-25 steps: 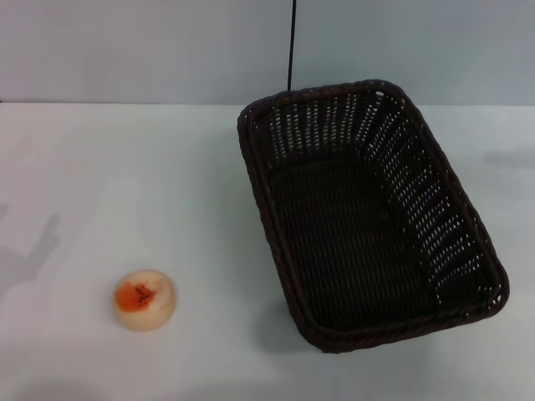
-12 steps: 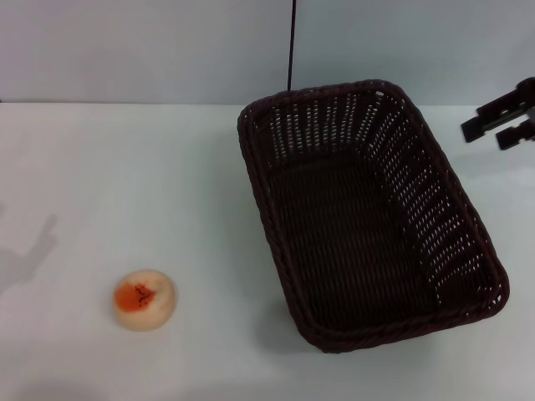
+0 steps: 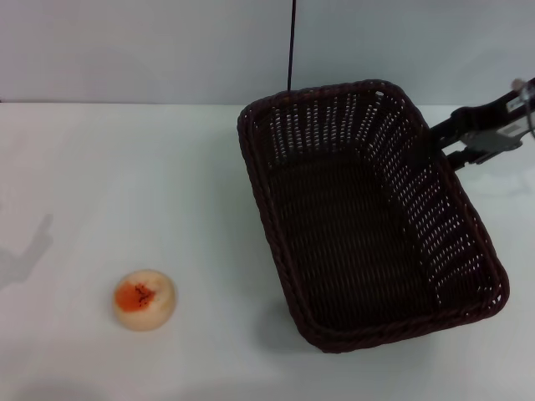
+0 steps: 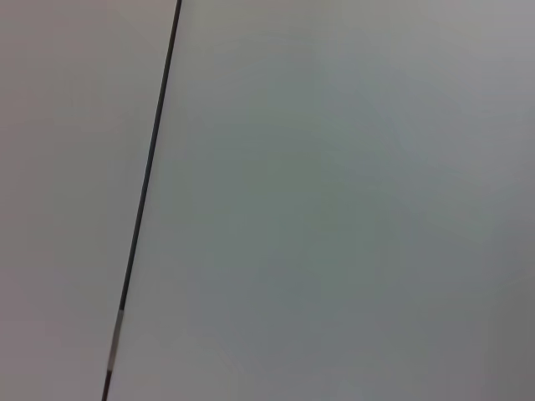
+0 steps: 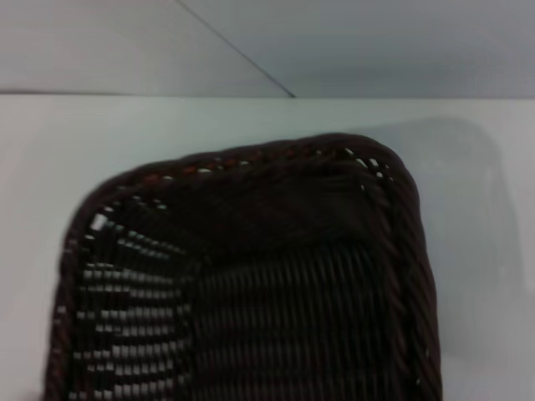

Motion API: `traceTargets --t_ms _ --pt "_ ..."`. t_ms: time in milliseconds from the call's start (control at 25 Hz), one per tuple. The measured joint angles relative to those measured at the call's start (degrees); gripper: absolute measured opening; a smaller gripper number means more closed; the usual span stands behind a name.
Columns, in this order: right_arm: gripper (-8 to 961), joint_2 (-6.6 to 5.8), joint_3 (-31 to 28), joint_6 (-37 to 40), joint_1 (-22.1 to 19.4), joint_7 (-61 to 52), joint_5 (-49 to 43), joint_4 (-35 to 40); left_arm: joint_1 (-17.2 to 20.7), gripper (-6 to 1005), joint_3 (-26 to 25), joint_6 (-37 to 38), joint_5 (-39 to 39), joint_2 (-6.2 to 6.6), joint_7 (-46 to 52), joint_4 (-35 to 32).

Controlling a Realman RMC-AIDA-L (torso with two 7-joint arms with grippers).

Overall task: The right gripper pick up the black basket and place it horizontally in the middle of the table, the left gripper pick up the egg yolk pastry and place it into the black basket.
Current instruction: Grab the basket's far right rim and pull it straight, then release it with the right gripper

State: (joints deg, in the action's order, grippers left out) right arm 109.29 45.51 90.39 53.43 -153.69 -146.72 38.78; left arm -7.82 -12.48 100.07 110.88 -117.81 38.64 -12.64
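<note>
The black basket (image 3: 368, 217) stands on the white table (image 3: 125, 184), right of the middle, long side running away from me. It also fills the right wrist view (image 5: 251, 284), seen over one end rim. My right gripper (image 3: 438, 147) reaches in from the right edge, open, its black fingers (image 3: 464, 123) at the basket's far right rim, one on either side of it. The egg yolk pastry (image 3: 144, 299) lies alone at the front left. My left gripper is out of view; its wrist view shows only a wall.
A thin black seam runs down the grey wall behind the basket and also shows in the left wrist view (image 4: 146, 192). An arm's shadow (image 3: 25, 251) lies at the table's left edge.
My right gripper has come in from the right edge and moved left and down to the basket's right rim. The shadow at the left has shrunk. Basket and pastry have not moved.
</note>
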Motion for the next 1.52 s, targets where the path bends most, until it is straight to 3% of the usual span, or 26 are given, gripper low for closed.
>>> traceTargets --t_ms 440,840,1240,1520 --pt "599 3.17 7.38 -4.66 1.51 -1.6 -1.62 -2.21 0.53 838 -0.02 0.0 -0.09 0.04 0.0 -0.69" --pt "575 3.99 8.25 -4.53 1.16 -1.49 -4.94 -0.59 0.53 838 0.0 0.13 0.0 -0.04 0.45 -0.73" --pt "150 4.66 8.29 -3.92 -1.47 0.38 -4.73 7.63 0.4 838 -0.04 0.09 -0.11 -0.15 0.45 -0.46" --pt "145 4.71 8.03 -1.43 -1.61 6.71 -3.55 11.21 0.55 837 -0.32 0.12 -0.22 -0.14 0.47 -0.22"
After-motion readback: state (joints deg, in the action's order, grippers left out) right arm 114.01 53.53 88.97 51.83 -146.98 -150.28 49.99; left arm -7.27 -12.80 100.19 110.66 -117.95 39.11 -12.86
